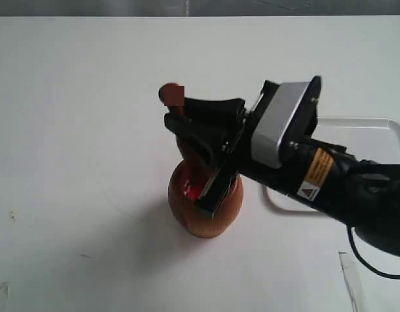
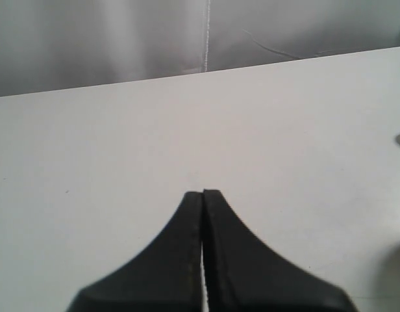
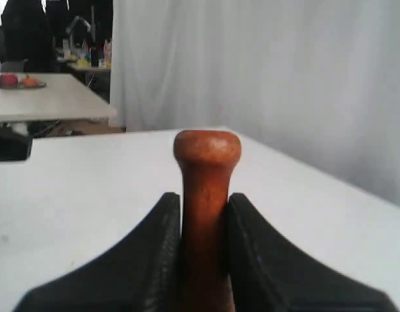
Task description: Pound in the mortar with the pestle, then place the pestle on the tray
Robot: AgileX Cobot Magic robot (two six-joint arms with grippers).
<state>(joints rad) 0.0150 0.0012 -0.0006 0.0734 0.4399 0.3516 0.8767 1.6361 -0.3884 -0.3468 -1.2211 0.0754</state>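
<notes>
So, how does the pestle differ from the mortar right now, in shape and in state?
The pestle is slim with a round knob; the mortar is a wide, rounded cup. The pestle is gripped at its neck by the right gripper; the mortar stands ungripped on the table. Both are reddish-brown wood.

The exterior view looks steeply down on the white table (image 1: 70, 162), close enough that the right gripper (image 1: 187, 136) fills its middle. The right wrist view sits just behind that gripper and looks level along it, with the pestle (image 3: 206, 156) right ahead. Both views share these two. The left wrist view looks out over the left gripper (image 2: 203, 195) and shares the tabletop and the grey backdrop.
</notes>
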